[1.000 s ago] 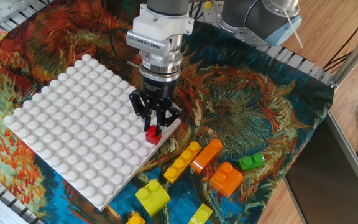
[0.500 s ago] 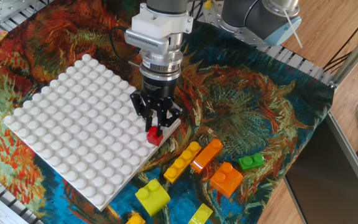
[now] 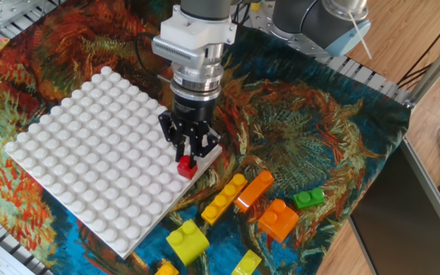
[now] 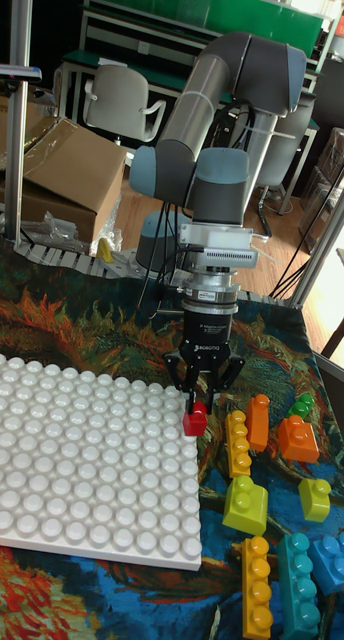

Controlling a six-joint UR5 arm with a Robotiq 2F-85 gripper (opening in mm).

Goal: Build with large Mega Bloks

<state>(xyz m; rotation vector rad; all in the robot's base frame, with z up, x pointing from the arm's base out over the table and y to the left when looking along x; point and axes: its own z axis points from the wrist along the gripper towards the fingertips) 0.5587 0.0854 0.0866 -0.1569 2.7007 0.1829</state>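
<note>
A small red Mega Blok (image 3: pixel 186 166) (image 4: pixel 195 422) is at the right edge of the white studded baseplate (image 3: pixel 90 153) (image 4: pixel 82 470), touching or just above its studs. My gripper (image 3: pixel 187 157) (image 4: pixel 198 404) points down at a slant and is shut on the top of this brick. Loose bricks lie on the cloth to the right: a yellow bar (image 3: pixel 224 198) (image 4: pixel 236 441), an orange bar (image 3: pixel 254 189) (image 4: pixel 258 420), an orange brick (image 3: pixel 279 219) (image 4: pixel 297 438), a small green brick (image 3: pixel 308 198) (image 4: pixel 304 405) and a yellow-green brick (image 3: pixel 187 241) (image 4: pixel 245 505).
More bricks lie at the front: a yellow one (image 3: pixel 247 263), a yellow bar (image 4: pixel 256 598), a teal bar (image 4: pixel 297 585) and a blue brick (image 4: pixel 337 560). The patterned cloth (image 3: pixel 319 130) ends at a metal rail (image 3: pixel 373 80) on the right.
The gripper and the red brick have hardly moved. Nothing else has moved.
</note>
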